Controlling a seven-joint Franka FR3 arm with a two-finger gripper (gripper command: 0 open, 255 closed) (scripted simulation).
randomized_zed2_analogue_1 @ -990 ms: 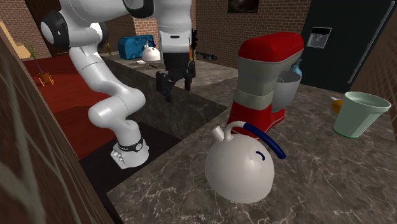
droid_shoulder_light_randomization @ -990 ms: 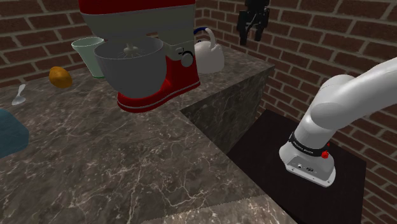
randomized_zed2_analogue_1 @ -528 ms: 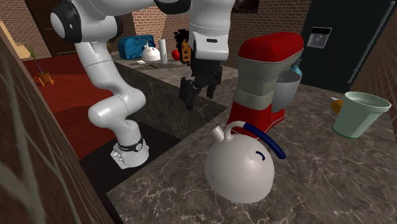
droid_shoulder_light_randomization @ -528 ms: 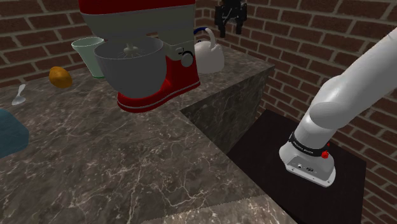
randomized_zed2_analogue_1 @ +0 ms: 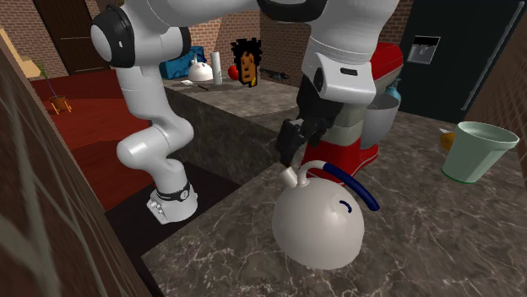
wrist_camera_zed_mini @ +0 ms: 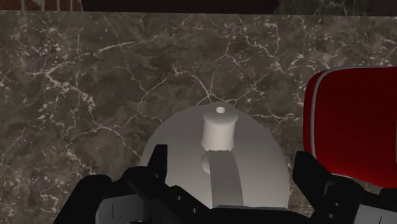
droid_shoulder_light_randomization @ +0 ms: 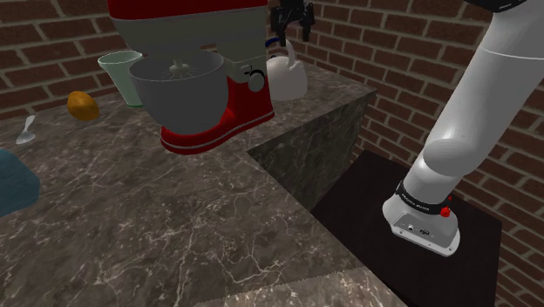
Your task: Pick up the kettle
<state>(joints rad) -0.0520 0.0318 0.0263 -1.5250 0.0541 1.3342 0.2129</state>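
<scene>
Looking down from the shoulder view, we see the white, round kettle [droid_shoulder_light_randomization: 288, 80] with a dark blue handle at the dark marble countertop's [droid_shoulder_light_randomization: 174, 209] far corner. It stands by the brick wall, just behind the red stand mixer [droid_shoulder_light_randomization: 214, 96], and the black gripper [droid_shoulder_light_randomization: 294, 26] hangs above it.

In the second exterior view, we find the gripper [randomized_zed2_analogue_1: 296, 150] just over the kettle's [randomized_zed2_analogue_1: 319, 224] spout, near the countertop's edge that faces the stand.

In the wrist view, we see its fingers [wrist_camera_zed_mini: 157, 164] spread wide, clasping nothing, with the kettle [wrist_camera_zed_mini: 254, 159] below and between them.
</scene>
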